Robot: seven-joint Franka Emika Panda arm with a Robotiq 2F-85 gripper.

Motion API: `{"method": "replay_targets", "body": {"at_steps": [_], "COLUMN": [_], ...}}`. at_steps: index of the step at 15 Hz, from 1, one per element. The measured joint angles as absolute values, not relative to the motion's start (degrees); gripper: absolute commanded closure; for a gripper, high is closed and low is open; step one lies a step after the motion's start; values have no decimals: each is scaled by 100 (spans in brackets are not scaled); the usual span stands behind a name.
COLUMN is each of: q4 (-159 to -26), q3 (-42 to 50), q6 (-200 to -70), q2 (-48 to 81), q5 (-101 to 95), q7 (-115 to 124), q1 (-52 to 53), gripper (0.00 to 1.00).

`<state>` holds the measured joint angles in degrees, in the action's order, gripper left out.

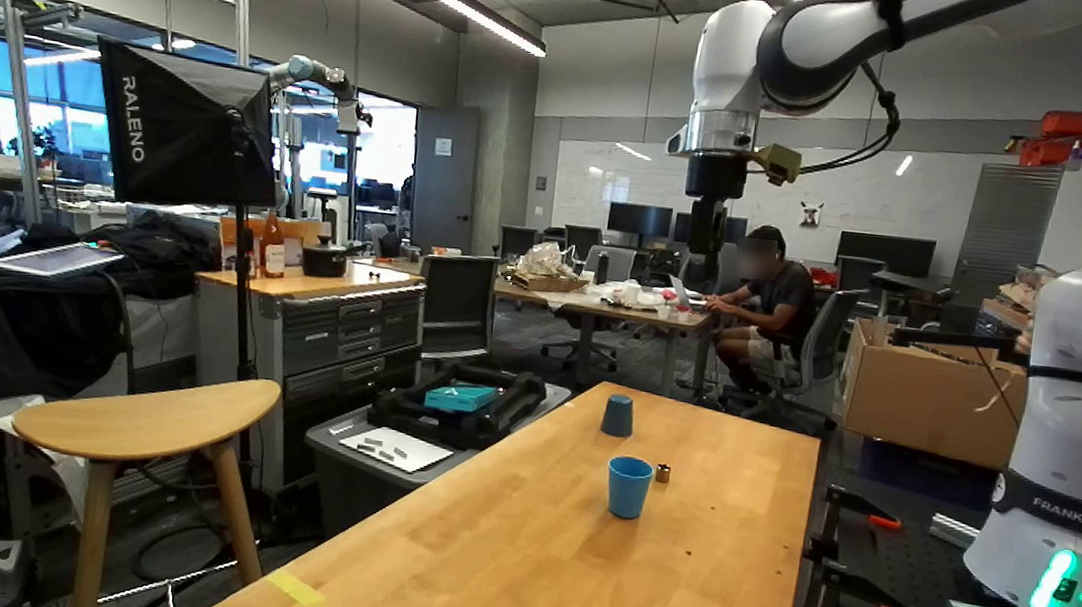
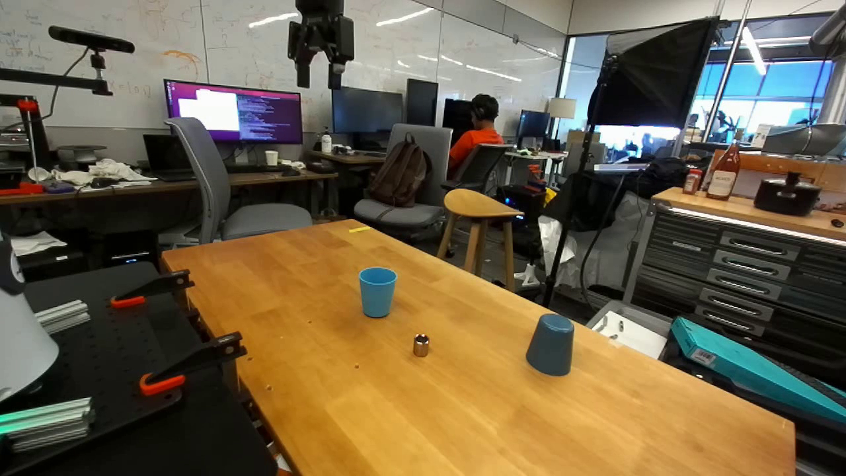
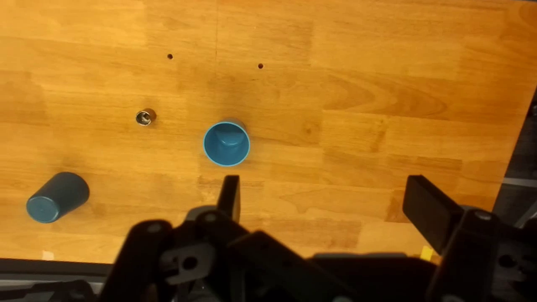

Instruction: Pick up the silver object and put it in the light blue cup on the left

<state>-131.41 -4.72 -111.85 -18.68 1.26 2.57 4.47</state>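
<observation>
The silver object is a small shiny metal cylinder standing on the wooden table, in both exterior views (image 1: 662, 473) (image 2: 421, 345) and at left in the wrist view (image 3: 145, 117). The light blue cup (image 1: 628, 488) stands upright beside it with its mouth up; it also shows in an exterior view (image 2: 377, 293) and in the wrist view (image 3: 226, 143). My gripper (image 3: 322, 184) is open and empty, with its fingers wide apart. It hangs high above the table in both exterior views (image 1: 706, 235) (image 2: 319, 74).
A darker blue cup stands upside down on the table, in both exterior views (image 1: 618, 416) (image 2: 551, 345) and in the wrist view (image 3: 58, 197). The wooden table (image 2: 423, 423) has small holes and yellow tape. Black clamps (image 2: 192, 357) sit along its robot-side edge.
</observation>
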Motion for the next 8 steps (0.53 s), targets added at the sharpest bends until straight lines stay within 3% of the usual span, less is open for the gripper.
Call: {"method": "replay_targets", "body": {"at_steps": [8], "q4": [-13919], "q3": [-210], "q6": [-14157], "q2": [-487], "q5": [-774], "q7": [1973], "q1": [-422], "gripper": [0]}}
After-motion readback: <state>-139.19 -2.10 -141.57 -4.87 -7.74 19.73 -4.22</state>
